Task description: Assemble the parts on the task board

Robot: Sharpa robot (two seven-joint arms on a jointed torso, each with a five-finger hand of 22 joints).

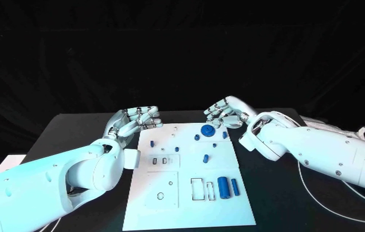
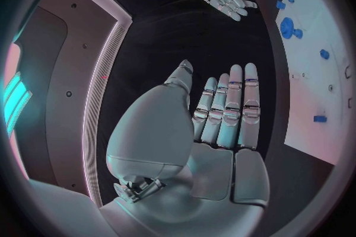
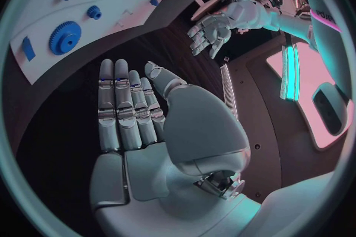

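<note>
Head view: task board (image 1: 190,190) mid-tabletop (image 1: 76,126), one blue gear (image 1: 207,131), two blue cylinders (image 1: 223,186) side by side. Left hand (image 1: 137,120) and right hand (image 1: 226,115) empty, beyond the board's far corners. Wrist views: fingers (image 2: 231,108) straight, holding nothing; likewise right fingers (image 3: 126,109).

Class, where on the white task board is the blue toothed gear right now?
In the head view the blue toothed gear lies near the white task board's far edge, toward the robot's right, just in front of the open right hand.
</note>
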